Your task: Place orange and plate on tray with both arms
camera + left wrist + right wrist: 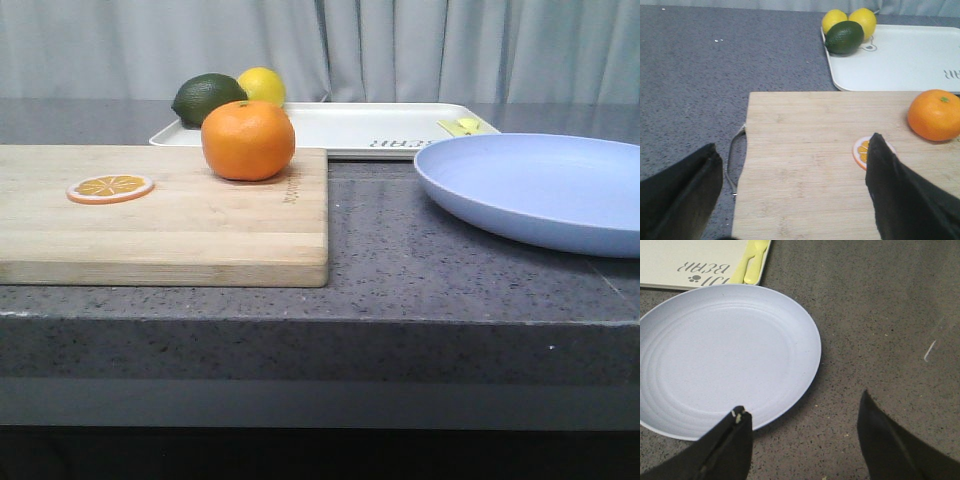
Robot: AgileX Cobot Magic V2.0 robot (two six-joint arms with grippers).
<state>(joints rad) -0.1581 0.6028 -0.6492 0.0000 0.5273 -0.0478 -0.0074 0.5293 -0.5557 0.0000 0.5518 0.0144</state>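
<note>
The orange (pixel 248 139) (pixel 935 114) rests on the far right corner of a wooden cutting board (pixel 190 215) (pixel 815 165). On the right lies the lavender-blue plate (pixel 540 188) (pixel 722 360), flat on the counter. Behind both lies the white tray (pixel 360 128) (pixel 900 57) (pixel 695 262) with dark lettering. My left gripper (pixel 795 150) hangs open above the board, the orange off beyond one finger. My right gripper (pixel 802 407) is open over the counter at the plate's near rim, one fingertip (pixel 740 420) overlapping the rim. Neither gripper shows in the front view.
A dark green avocado-like fruit (pixel 208 98) (pixel 844 37) and yellow lemons (pixel 262 85) (pixel 862 20) sit at the tray's left end. A thin orange slice (pixel 110 187) (pixel 862 151) lies on the board. A yellow utensil (pixel 751 262) lies on the tray's right corner. The counter's front edge is close.
</note>
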